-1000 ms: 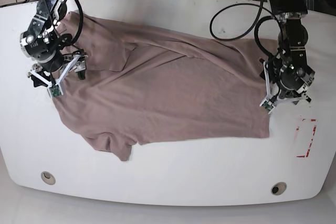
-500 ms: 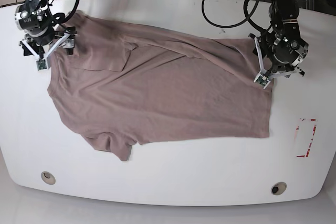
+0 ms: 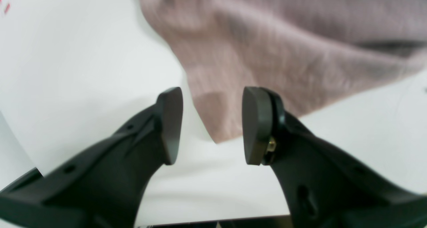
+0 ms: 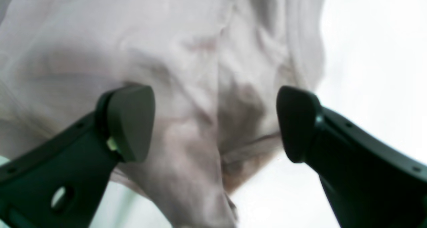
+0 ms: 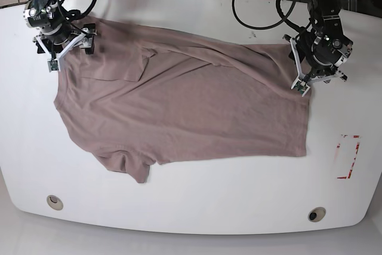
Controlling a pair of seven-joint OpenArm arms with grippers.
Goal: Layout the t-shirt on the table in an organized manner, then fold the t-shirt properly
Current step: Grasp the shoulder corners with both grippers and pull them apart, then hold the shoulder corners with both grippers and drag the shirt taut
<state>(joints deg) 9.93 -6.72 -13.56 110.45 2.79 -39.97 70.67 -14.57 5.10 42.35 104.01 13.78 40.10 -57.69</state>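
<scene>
The shirt point(image 5: 179, 100) lies spread but creased across the surface point(image 5: 197, 207). Our left end effector point(image 3: 211, 124) hangs part-open over a hem corner, our right end effector point(image 4: 215, 121) wide open over a bunched sleeve, both empty. We should pinch edges only, then tug outward evenly.

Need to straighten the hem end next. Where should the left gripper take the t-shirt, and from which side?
Take the t-shirt by its far hem corner, which lies flat between the left gripper's open jaws. Come straight down from above, with one finger on the bare table beside the edge: the corner points toward the gripper and only table surrounds it.
</scene>
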